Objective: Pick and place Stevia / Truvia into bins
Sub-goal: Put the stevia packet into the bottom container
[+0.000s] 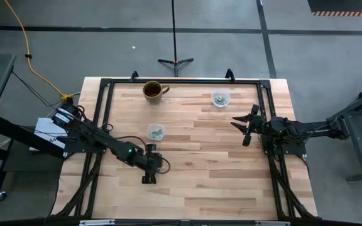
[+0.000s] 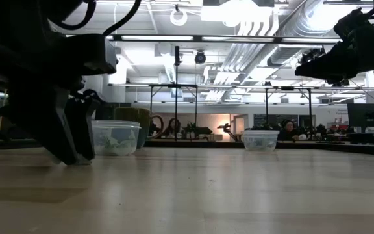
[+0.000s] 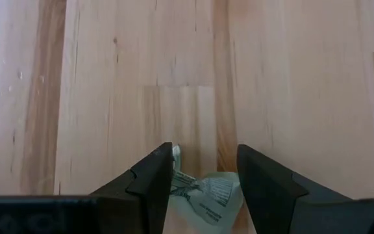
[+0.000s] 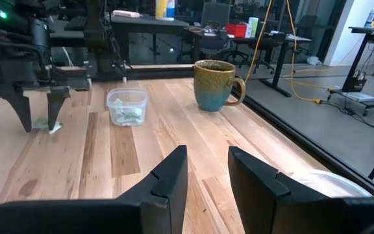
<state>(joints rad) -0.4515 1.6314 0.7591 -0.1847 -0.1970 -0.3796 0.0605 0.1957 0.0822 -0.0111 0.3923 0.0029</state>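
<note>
A green-and-white Stevia sachet [image 3: 208, 195] lies on the wood between the fingers of my left gripper [image 3: 205, 170], which is down on the table near its middle [image 1: 148, 178]. The same gripper shows in the low view [image 2: 73, 153]. One clear cup [image 1: 156, 132] stands just beyond it with sachets inside. A second clear cup [image 1: 220, 98], also holding sachets, stands nearer the far right. My right gripper [image 1: 239, 130] hovers open above the table's right side [image 4: 208, 175], touching nothing. My left gripper comes from above, pointing down, fingertips at the tabletop. The sachet fills the gap from one finger [image 3: 154, 179] to the other and is bowed up. One corner [image 3: 176, 154] stands raised against a finger. The sachet's underside rests on the wood.
A brown mug [image 1: 154, 90] with a handle stands near the far edge, left of centre. Black frame rails [image 1: 181, 80] run along the far and side edges. Bare wood lies toward the near edge. People and desks show in the room behind.
</note>
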